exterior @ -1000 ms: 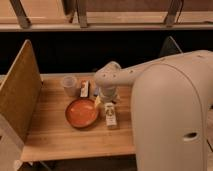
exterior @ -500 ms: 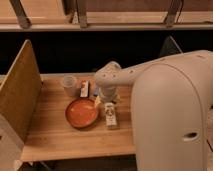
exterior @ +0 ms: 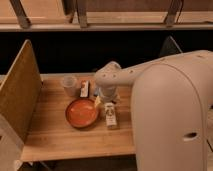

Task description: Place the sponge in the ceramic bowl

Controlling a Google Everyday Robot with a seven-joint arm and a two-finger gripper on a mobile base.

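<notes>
One pale gripper (exterior: 106, 95) open above the table, just beside wide orange-red ceramic bowl (exterior: 81, 113); grip: cannot tell. Calls for carrying sponge over bowl.

The orange-red ceramic bowl (exterior: 82, 112) is sitting upright on the table (exterior: 52, 136); a gripper fingertip is showing yellow by its right rim.
</notes>
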